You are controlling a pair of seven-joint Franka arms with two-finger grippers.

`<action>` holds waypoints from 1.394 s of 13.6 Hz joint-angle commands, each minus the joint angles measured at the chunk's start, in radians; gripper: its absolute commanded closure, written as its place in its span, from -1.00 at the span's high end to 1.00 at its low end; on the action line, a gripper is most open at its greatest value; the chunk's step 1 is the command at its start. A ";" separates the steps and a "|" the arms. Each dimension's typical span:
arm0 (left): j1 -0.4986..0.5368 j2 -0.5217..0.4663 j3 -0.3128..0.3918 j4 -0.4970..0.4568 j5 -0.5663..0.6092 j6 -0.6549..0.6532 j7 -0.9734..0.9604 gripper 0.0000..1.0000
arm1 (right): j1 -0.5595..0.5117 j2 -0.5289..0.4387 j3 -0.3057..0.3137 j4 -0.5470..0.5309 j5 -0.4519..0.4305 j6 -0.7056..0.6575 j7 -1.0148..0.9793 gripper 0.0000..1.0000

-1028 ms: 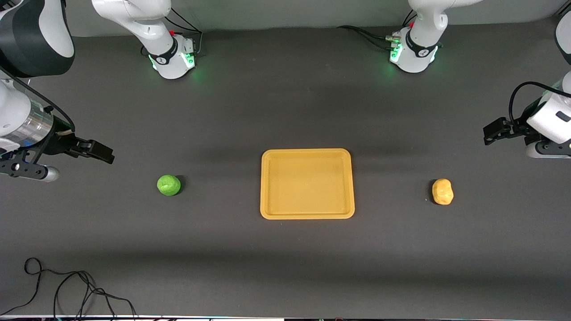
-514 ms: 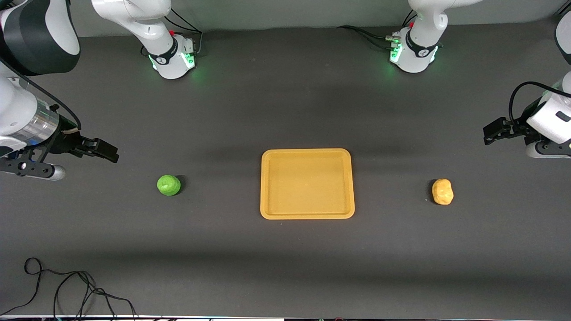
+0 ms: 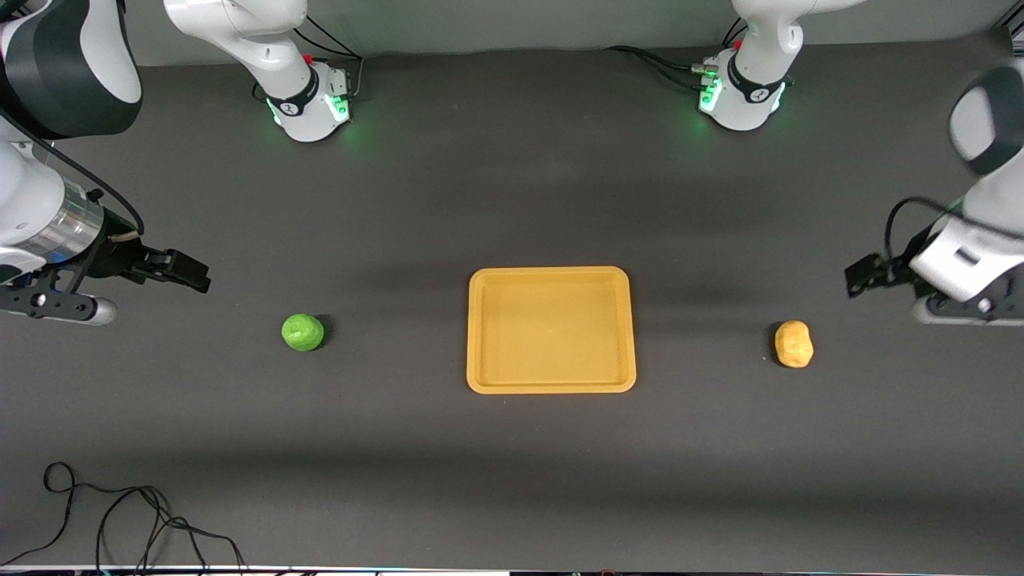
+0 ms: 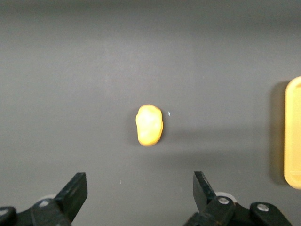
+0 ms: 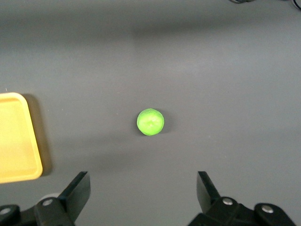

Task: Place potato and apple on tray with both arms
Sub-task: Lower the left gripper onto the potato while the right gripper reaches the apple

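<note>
The orange-yellow tray lies empty at the table's middle. The green apple sits on the table toward the right arm's end; it also shows in the right wrist view. The yellow-tan potato sits toward the left arm's end; it also shows in the left wrist view. My right gripper is open and empty, up in the air beside the apple, not over it. My left gripper is open and empty, up in the air close to the potato. The tray's edge shows in both wrist views.
A loose black cable lies at the table's near corner at the right arm's end. The two arm bases stand along the table's edge farthest from the front camera.
My left gripper has moved toward the potato and lower. My right gripper shifted slightly toward the apple, then held still. Apple, potato and tray have not moved.
</note>
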State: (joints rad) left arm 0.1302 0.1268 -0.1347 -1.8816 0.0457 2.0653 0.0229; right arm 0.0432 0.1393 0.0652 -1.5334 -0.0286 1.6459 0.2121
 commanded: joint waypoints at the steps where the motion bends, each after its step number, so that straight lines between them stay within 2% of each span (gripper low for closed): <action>1: -0.001 0.054 0.003 -0.069 0.008 0.129 0.015 1.00 | 0.004 0.011 -0.021 -0.010 0.026 0.011 -0.091 1.00; 3: 0.003 0.131 0.003 -0.091 0.040 0.203 0.015 1.00 | 0.007 0.017 -0.060 -0.051 0.045 0.050 -0.157 1.00; 6: 0.003 0.246 0.004 -0.106 0.045 0.306 0.015 1.00 | 0.009 0.017 -0.085 -0.187 0.068 0.191 -0.188 1.00; 8: 0.014 0.275 0.007 -0.143 0.045 0.370 0.015 1.00 | 0.012 0.013 -0.096 -0.322 0.068 0.367 -0.195 1.00; 10: 0.015 0.315 0.007 -0.143 0.045 0.409 0.015 1.00 | 0.021 0.006 -0.096 -0.492 0.068 0.590 -0.200 1.00; 13: 0.017 0.338 0.009 -0.145 0.057 0.426 0.015 0.99 | 0.021 0.046 -0.096 -0.707 0.065 0.947 -0.201 1.00; 14: 0.016 0.344 0.009 -0.145 0.057 0.427 0.014 0.91 | 0.026 0.083 -0.091 -0.726 0.065 1.010 -0.185 1.00; 17: 0.014 0.353 0.009 -0.145 0.057 0.431 0.005 0.65 | 0.044 0.178 -0.081 -0.717 0.070 1.055 -0.054 1.00; 19: 0.014 0.353 0.009 -0.145 0.057 0.431 -0.001 0.34 | 0.052 0.207 -0.081 -0.717 0.070 1.069 -0.040 1.00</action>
State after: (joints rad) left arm 0.1412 0.4866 -0.1243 -2.0108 0.0900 2.4790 0.0249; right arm 0.0797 0.3214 -0.0122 -2.2633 0.0187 2.6955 0.1415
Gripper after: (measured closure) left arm 0.167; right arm 0.000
